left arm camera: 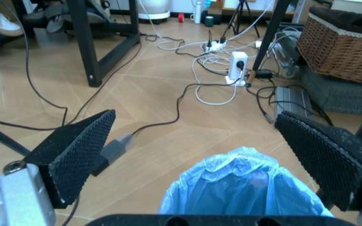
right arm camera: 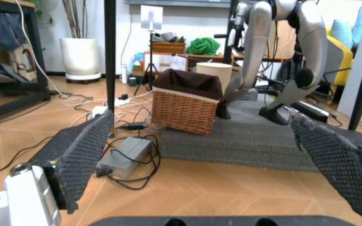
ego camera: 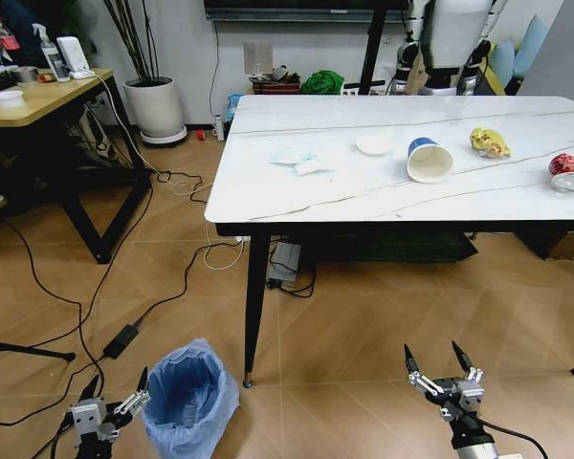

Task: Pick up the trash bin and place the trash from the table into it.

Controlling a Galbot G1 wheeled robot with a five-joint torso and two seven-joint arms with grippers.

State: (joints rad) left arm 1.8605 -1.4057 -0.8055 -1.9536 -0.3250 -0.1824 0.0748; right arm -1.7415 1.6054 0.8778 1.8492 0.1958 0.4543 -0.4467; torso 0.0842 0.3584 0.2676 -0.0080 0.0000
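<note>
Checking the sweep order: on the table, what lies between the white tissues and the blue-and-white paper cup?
In the head view, a white lid lies between the tissues and the cup.

trash bin (ego camera: 188, 398) blue; table (ego camera: 268, 177) white, veined; cup (ego camera: 429, 159) blue-white; can (ego camera: 567, 171) red

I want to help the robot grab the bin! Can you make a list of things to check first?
1. Left gripper open: ok.
2. Left gripper lined up beside the trash bin: ok; in the left wrist view the bin sits between the fingers.
3. Bin held: not ok, not gripped yet.
4. Bin upright on the floor: ok.
5. Trash waiting on the table: ok; cup, can, wrapper.
6. Right gripper out of the way: ok, open, low over the floor.
</note>
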